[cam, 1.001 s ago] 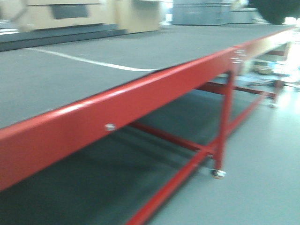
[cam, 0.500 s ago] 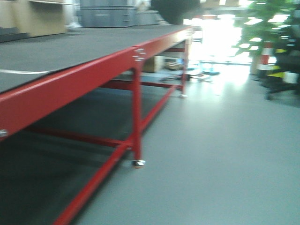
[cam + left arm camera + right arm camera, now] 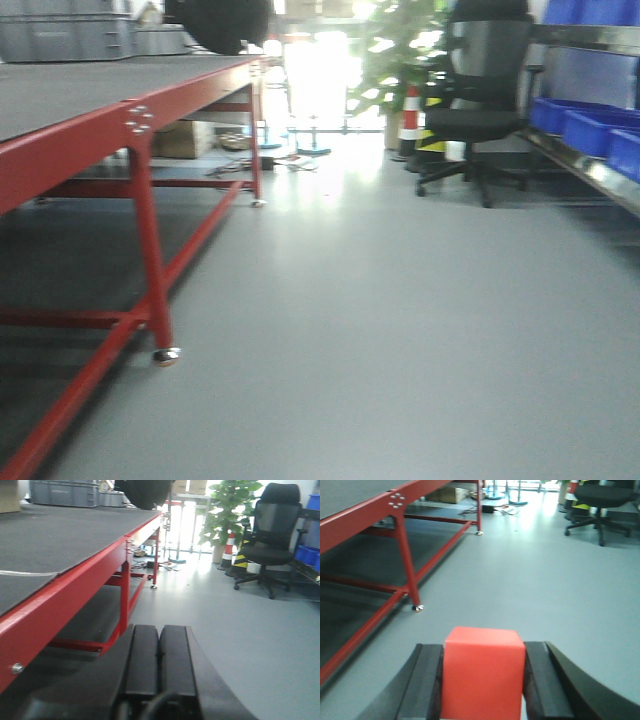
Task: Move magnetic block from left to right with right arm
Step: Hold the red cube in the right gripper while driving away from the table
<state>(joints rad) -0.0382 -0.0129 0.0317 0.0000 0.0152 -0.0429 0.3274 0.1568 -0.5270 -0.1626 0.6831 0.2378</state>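
Broadly, this reads as the carry phase. The surface (image 3: 70, 148) (red steel frame, dark mat on top) sits at the left of the front and right-wrist views. Grey floor (image 3: 400, 330) fills most of each view, w/ an office chair (image 3: 480, 90), a plant (image 3: 400, 40) and blue bins (image 3: 590, 125) beyond.

Step advice:
- The robot needs to keep turning right, away from this table, so a place on the right, not the floor, lies under the load.
- Descend slowly, approx. vertical, until the bottom face sits flat, then release. Letting go early risks a drop to the floor and a lost part.
- The left-arm fingers (image 3: 142, 660) are pressed together, nothing between them, above the frame edge. That arm is best parked there, clear of the path.
- The right-arm fingers (image 3: 427, 680) are clamped on the block (image 3: 484, 675), one pad on each side face. Avoid jerks, since smooth faces may slip.

The block is a plain red cube, matte, no markings, w/ crisp edges. It sits square in the grip, its top rising above the pads and looking slightly lighter than the front. The bottom is cut off by the view edge, so it cannot be judged.
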